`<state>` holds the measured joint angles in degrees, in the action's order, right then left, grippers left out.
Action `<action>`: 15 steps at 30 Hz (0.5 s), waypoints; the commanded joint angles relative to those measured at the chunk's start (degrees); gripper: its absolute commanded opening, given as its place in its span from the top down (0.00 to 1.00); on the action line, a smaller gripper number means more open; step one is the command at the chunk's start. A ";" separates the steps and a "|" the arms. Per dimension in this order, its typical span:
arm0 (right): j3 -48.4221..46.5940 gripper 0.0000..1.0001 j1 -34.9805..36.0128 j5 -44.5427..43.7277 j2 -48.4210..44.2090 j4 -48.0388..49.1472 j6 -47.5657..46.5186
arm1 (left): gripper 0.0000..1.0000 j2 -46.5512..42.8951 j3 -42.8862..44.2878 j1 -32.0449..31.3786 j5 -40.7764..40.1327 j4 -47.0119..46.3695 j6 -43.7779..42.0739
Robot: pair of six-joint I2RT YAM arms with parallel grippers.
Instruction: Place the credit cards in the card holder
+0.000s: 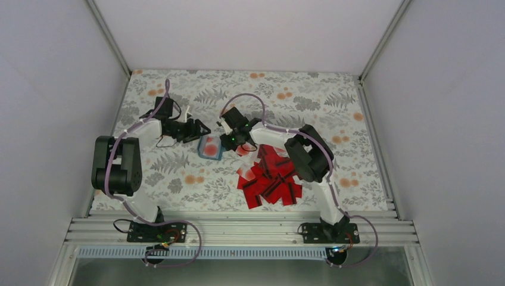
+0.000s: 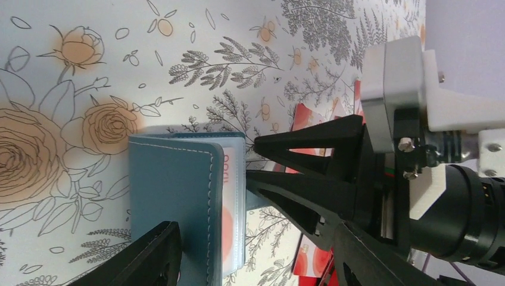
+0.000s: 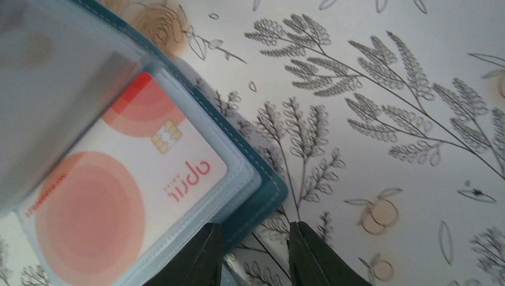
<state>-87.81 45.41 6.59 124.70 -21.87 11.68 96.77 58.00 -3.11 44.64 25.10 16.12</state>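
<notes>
The teal card holder (image 1: 211, 147) lies open on the floral cloth, with a white card with red spots (image 3: 113, 190) inside a clear pocket. It also shows in the left wrist view (image 2: 170, 196) and the right wrist view (image 3: 271, 190). My left gripper (image 1: 199, 129) is open just left of it; one finger (image 2: 143, 256) sits over the teal cover. My right gripper (image 1: 229, 142) is slightly open at the holder's right edge, with its fingertips (image 3: 199, 256) at the corner of the clear pockets and nothing held. The pile of red credit cards (image 1: 271, 179) lies to the right.
Loose cards (image 2: 312, 259) lie on the cloth just to the right of the right gripper's fingers. The right arm's elbow (image 1: 309, 155) hangs over the card pile. White walls and metal rails (image 1: 238, 229) enclose the table.
</notes>
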 commanded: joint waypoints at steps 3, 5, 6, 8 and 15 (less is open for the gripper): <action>-2.27 0.71 0.79 4.30 3.85 -3.10 3.31 | 0.36 1.47 0.16 -0.22 4.33 -1.40 0.62; -2.36 0.71 0.82 5.28 4.17 -2.98 3.64 | 0.36 1.84 -0.94 -0.42 5.26 -2.93 1.30; -2.29 0.71 0.81 5.64 4.23 -2.88 3.81 | 0.36 2.06 -1.64 -0.59 5.80 -3.47 1.75; -2.26 0.71 0.82 6.27 4.23 -2.83 4.07 | 0.36 2.57 -3.01 -1.10 6.30 -5.24 2.56; -1.31 0.71 0.66 5.80 3.51 -2.92 4.43 | 0.41 3.18 -5.24 -3.41 7.04 -8.64 4.62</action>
<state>-89.80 45.41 11.31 126.10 -22.02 15.03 99.26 53.63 -5.43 49.34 19.59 19.33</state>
